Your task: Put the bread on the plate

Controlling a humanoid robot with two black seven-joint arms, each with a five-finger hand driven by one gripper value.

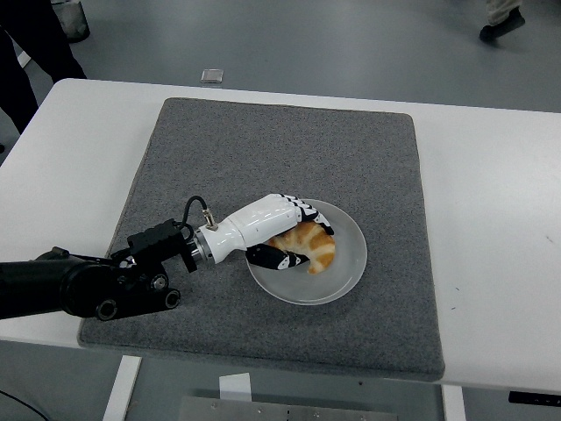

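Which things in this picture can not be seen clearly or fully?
- Head view: the left part of the bread is hidden by the left robot hand, so its grip cannot be confirmed.
- The plate under the hand is covered.
- The right arm is out of frame.
- A person at top is cut off.

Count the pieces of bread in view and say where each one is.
1. The bread, a croissant, lies on the plate on the grey mat, with the left hand closed around it. No others show.

Left hand [279, 230] and bread [311, 245] crowd the plate's [346, 272] left half; right rim, surrounding grey mat [280, 149] and bench [491, 219] open.
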